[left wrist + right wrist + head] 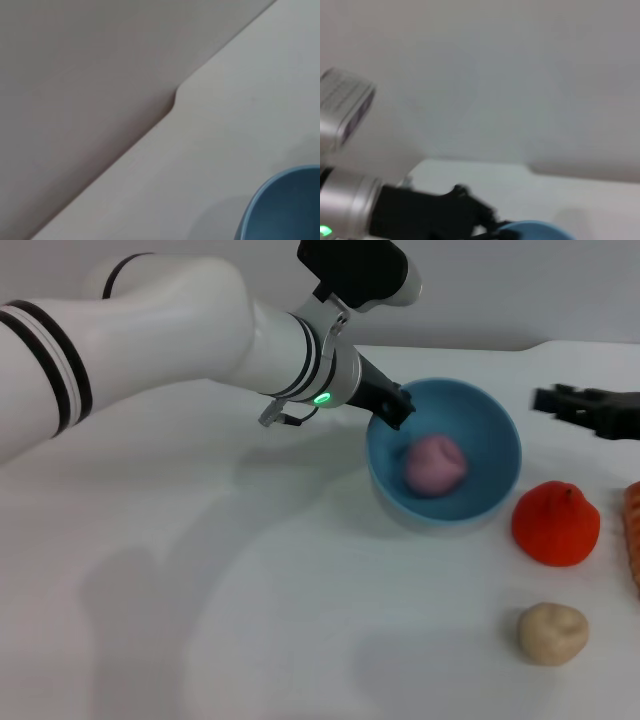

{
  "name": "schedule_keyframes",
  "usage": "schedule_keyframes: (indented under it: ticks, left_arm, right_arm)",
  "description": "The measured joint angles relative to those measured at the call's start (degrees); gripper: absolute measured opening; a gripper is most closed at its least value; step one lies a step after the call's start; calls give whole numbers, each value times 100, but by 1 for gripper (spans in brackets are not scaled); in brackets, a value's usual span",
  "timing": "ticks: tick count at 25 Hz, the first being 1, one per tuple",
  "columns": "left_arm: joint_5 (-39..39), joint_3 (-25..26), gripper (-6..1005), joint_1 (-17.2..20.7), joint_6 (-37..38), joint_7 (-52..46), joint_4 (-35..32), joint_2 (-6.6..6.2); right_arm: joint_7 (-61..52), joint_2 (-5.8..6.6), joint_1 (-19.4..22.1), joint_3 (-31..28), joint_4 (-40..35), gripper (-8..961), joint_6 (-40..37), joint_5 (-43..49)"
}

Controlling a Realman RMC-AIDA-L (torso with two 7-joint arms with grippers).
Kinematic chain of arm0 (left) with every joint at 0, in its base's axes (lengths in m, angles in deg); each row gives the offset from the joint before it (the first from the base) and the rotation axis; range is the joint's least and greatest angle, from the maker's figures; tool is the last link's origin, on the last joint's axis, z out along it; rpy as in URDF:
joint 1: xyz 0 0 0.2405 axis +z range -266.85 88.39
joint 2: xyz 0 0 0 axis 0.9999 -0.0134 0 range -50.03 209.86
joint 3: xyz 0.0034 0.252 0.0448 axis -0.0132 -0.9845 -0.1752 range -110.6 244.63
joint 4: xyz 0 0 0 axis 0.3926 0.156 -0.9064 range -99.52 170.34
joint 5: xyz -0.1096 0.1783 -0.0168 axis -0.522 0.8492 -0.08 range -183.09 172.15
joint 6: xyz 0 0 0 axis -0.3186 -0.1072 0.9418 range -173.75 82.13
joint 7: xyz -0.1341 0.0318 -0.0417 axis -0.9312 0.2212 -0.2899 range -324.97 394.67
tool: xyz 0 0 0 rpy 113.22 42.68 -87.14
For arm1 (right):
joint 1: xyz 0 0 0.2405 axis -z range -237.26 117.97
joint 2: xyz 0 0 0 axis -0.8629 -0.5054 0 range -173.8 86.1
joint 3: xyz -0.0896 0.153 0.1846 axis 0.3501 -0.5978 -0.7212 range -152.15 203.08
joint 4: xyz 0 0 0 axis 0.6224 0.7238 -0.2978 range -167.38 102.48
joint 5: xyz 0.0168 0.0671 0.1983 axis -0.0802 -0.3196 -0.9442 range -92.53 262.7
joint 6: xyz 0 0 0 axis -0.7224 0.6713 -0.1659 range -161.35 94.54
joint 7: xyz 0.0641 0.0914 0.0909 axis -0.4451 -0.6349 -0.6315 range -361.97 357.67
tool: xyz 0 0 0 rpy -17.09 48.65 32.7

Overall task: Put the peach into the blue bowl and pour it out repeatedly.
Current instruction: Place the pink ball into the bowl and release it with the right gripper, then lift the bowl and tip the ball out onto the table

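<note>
The blue bowl (pixel 492 435) is tipped with its opening toward me near the table's middle right. The pink peach (pixel 435 464) lies inside it against the lower wall. My left gripper (pixel 397 406) is shut on the bowl's far-left rim, its arm reaching in from the left. The left wrist view shows only a slice of the bowl (pixel 287 210) over the white table. In the right wrist view the left gripper (pixel 487 220) meets the bowl's rim (pixel 535 231). My right gripper (pixel 550 400) is opening at the far right, apart from the bowl.
A larger red-orange fruit (pixel 556 523) sits just right of the bowl. A beige lumpy thing (pixel 552 632) lies nearer the front. An orange object (pixel 633 535) shows at the right edge. The table's back edge has a notch (pixel 175 100).
</note>
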Motion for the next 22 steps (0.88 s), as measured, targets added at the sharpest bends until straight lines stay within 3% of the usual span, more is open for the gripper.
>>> schedule_keyframes:
  ticks: [11, 18, 22]
  left_arm:
    - [447, -141, -1, 215, -1308, 508, -540, -21]
    - [1219, -1343, -1, 368, -3116, 869, -743, 6]
    - [1482, -1932, -1, 552, -4024, 1590, -746, 23]
  right_arm:
    - [1435, 4, 1588, -1098, 745, 403, -399, -1950]
    - [2596, 12, 2030, -1827, 1932, 394, -466, -1962]
    - [2669, 50, 2171, -2055, 2181, 389, -344, -1925]
